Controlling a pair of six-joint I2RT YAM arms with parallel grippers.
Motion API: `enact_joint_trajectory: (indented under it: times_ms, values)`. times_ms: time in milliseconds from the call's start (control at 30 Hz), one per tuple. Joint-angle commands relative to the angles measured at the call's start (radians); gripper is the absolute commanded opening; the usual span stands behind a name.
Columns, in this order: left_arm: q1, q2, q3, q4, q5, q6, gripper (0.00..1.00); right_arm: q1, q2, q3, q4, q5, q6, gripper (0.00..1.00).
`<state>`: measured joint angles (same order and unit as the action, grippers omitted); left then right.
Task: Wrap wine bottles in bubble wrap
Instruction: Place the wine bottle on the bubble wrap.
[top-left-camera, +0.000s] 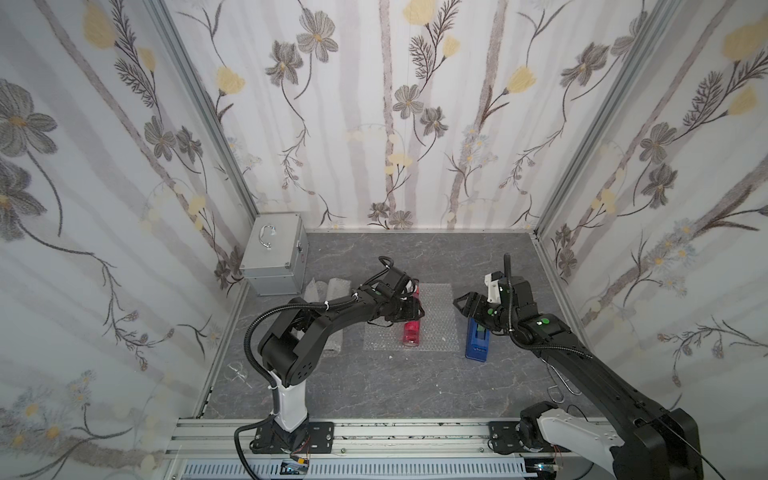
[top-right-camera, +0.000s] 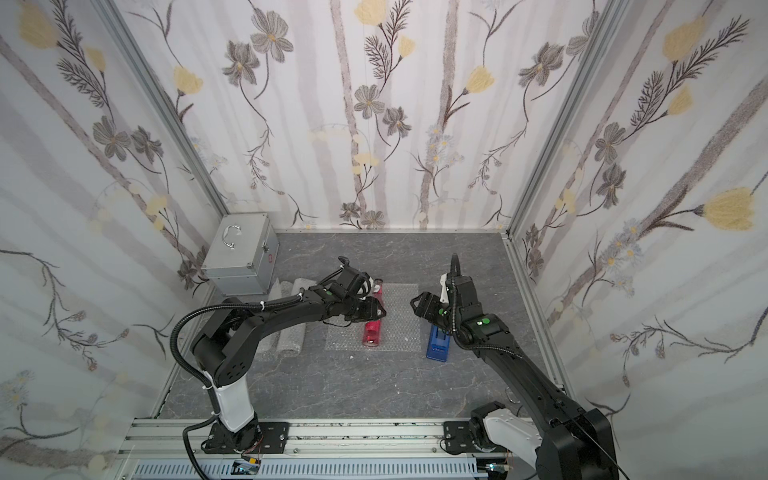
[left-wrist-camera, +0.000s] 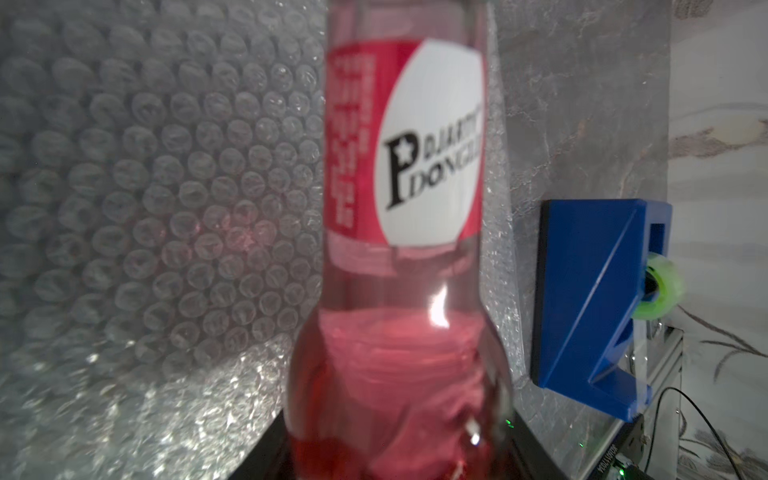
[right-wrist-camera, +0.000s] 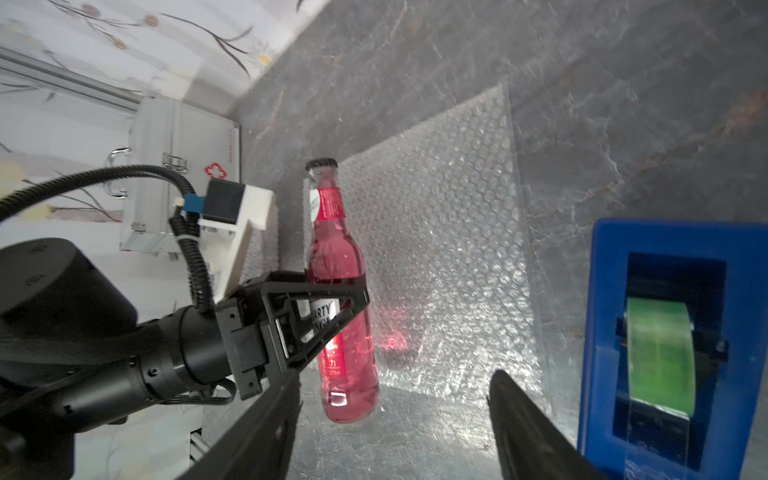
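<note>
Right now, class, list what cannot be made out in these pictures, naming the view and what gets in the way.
- Red-pink bottle: its middle is hidden under the left gripper in both top views; its cap is cut off by the left wrist view's edge.
- Label's small print: blurred in the left wrist view.
- Rolled bubble wrap: contents unseen, partly behind the left arm.
- Clear object by the left wall: too faint to identify.
</note>
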<state>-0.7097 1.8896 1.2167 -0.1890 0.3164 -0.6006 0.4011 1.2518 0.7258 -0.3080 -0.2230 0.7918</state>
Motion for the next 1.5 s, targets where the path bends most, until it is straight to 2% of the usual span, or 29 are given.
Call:
enact_joint_trajectory:
  times_ms: [0, 267, 467, 867, 1067, 1200, 1467]
  values:
    - [-0.002, 0.036, 0.047, -0.027, -0.086, -0.073, 0.06, 0.036, 0.029, -0.039, -0.006, 0.061, 0.079, 0.72]
    - [-0.004, 0.090, 0.085, -0.035, -0.108, -0.069, 0.08, 0.149, 0.112, -0.077, -0.025, 0.059, 0.115, 0.71]
    - [-0.008, 0.127, 0.138, -0.054, -0.091, -0.061, 0.09, 0.153, 0.101, -0.142, -0.036, 0.091, 0.135, 0.72]
    - [-0.017, 0.104, 0.177, -0.065, -0.031, -0.118, 0.11, 0.063, 0.093, -0.176, -0.046, 0.153, 0.088, 0.72]
    - [-0.024, 0.128, 0.213, -0.047, 0.003, -0.176, 0.11, 0.005, 0.115, -0.148, -0.025, 0.189, 0.061, 0.68]
    - [-0.031, 0.165, 0.214, -0.032, 0.012, -0.206, 0.11, -0.016, 0.156, -0.123, 0.003, 0.187, 0.050, 0.67]
    - [-0.036, 0.213, 0.230, -0.036, 0.020, -0.157, 0.11, -0.015, 0.272, -0.026, 0.071, 0.120, 0.000, 0.67]
